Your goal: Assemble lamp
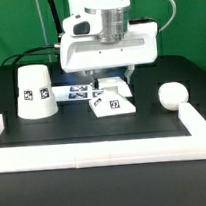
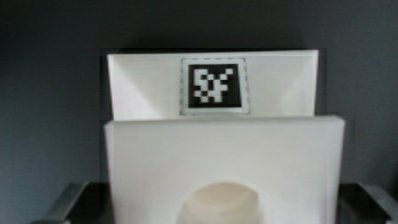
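The lamp's square white base lies at the table's middle, its tag facing up. In the wrist view the base fills the picture, with a round socket hole near the fingers. My gripper hangs low right over the base, jaws closed on it. In the wrist view the gripper straddles the base, with a dark finger on each side against the base's edges. The cone shade stands at the exterior view's left. The ball-like bulb lies at the right.
The marker board lies flat behind the base, partly under the gripper. A white raised rail runs along the table's front and turns up the right side close to the bulb.
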You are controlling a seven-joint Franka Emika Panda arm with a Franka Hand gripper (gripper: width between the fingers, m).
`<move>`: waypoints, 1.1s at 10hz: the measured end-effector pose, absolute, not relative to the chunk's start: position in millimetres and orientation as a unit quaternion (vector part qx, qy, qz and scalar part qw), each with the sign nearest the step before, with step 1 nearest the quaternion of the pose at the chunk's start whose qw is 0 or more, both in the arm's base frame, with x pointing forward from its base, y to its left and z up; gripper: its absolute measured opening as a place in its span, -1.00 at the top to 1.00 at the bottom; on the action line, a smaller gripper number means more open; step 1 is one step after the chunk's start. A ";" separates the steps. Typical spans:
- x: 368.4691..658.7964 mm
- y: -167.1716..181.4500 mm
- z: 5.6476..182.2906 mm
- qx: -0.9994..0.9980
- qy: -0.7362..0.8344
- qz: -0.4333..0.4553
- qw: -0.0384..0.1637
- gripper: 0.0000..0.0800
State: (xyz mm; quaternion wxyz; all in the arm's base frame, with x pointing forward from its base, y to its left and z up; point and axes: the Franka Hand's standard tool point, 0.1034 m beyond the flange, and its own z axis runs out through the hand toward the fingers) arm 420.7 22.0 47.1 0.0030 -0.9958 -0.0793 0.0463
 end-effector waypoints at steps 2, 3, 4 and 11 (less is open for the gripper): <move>420.7 22.0 47.1 -0.996 -0.079 0.046 0.003 -0.34; 420.7 22.0 47.1 -0.996 -0.079 0.046 0.003 -0.34; 421.8 22.2 46.9 -0.996 -0.079 0.047 0.003 -0.34; 503.0 38.0 48.0 -0.996 -0.084 0.004 0.005 -0.34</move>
